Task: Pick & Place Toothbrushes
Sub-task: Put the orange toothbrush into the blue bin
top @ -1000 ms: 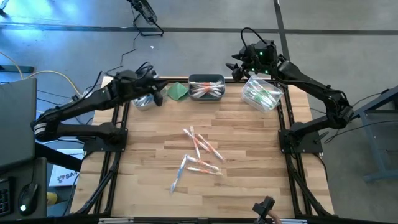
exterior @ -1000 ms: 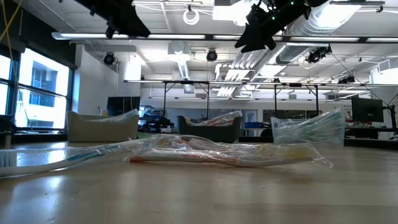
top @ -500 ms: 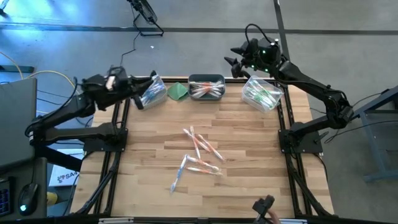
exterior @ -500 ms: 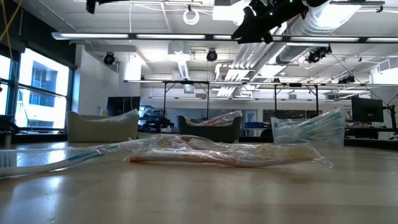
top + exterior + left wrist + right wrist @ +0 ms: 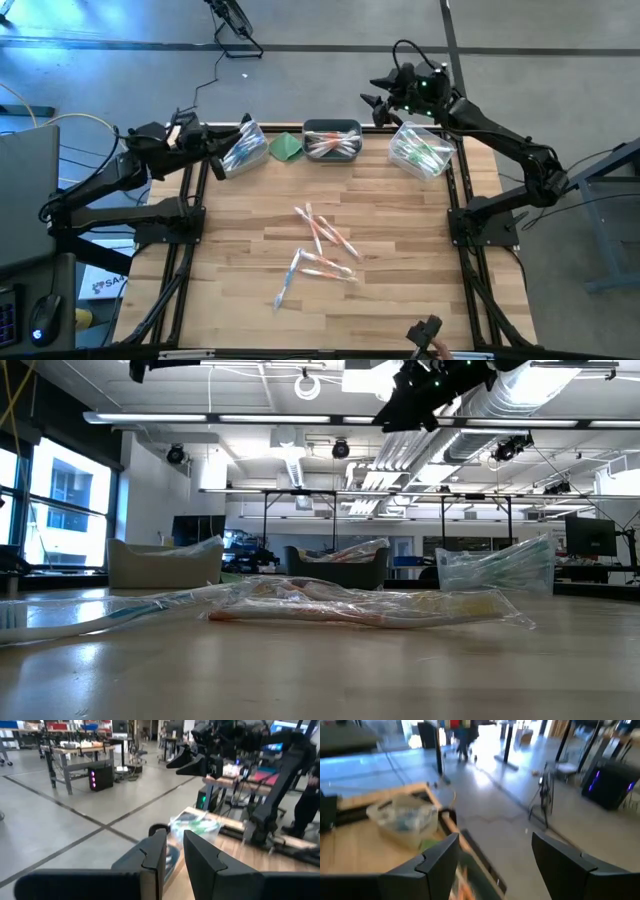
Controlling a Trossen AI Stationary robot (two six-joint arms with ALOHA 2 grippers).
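At the far left corner of the desk (image 5: 400, 210), your left end effector (image 5: 212, 145) sits just left of the left bin (image 5: 243, 148), which holds blue brushes and stands turned at an angle by the desk's far edge. In the left wrist view its fingers (image 5: 155, 857) stand a narrow gap apart with nothing visible between them; you cannot tell from the overhead view whether they touch the bin.

Right of that bin lies a folded green cloth (image 5: 286, 146), and just right of the cloth the middle bin (image 5: 332, 141) holds orange brushes. Nearer you than the middle bin, loose toothbrushes (image 5: 322, 248) in clear wrappers lie scattered mid-desk: orange ones in a rough cluster, and one blue one (image 5: 287, 281) at its near left. From desk height they show as a low crinkled heap (image 5: 360, 603).

Right of the middle bin, the right bin (image 5: 422, 152) holds green brushes and sits at the far right corner. Your right end effector (image 5: 372, 101) hangs raised beyond the desk's far edge, between the middle and right bins, with its fingers (image 5: 437, 857) spread wide and empty.
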